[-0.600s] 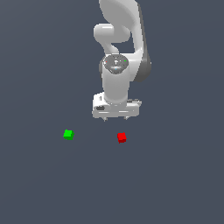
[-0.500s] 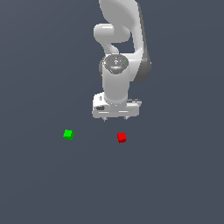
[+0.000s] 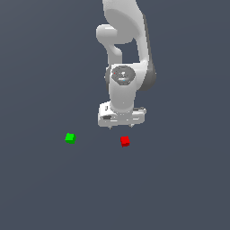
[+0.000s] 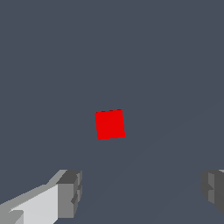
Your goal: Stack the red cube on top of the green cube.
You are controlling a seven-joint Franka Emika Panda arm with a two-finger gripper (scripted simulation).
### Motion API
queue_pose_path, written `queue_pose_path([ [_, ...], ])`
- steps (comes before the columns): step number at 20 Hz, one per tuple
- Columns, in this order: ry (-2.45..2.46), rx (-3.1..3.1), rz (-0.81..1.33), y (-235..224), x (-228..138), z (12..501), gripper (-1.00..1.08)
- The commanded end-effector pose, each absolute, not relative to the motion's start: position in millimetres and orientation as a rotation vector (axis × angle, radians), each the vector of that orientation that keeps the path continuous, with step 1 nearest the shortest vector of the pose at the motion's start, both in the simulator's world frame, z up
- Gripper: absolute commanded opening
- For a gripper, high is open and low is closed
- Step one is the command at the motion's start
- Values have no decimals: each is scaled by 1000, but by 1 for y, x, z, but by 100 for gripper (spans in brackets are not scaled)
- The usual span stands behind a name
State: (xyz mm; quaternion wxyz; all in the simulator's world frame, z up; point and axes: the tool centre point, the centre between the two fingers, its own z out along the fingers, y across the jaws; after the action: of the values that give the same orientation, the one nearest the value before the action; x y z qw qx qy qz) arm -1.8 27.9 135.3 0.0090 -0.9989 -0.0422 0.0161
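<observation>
Hovers with pincer [image 3: 122,126] wide and empty just above red cube [image 3: 125,141], well apart from green cube [image 3: 70,138].

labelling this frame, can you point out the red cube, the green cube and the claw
red cube [image 4: 110,124], wrist view, middle of its top face
green cube [image 3: 70,138], exterior view, middle of the cube
claw [image 3: 121,127], exterior view, midway between its fingertips

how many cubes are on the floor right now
2. The green cube sits toward the exterior view's left; the red cube sits apart from it, just below the open claw. None looks hidden.
</observation>
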Motion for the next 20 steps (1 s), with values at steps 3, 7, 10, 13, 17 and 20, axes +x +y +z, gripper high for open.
queue_pose_path([
  [3,-206,-3123,30,39,7,107,100],
  [7,-264,-3125,13,48,14,86,100],
  [10,-291,-3125,5,53,18,75,100],
  [13,-306,-3126,0,55,20,70,100],
  [17,-307,-3127,0,55,21,70,100],
  [20,-307,-3126,1,55,20,69,100],
])
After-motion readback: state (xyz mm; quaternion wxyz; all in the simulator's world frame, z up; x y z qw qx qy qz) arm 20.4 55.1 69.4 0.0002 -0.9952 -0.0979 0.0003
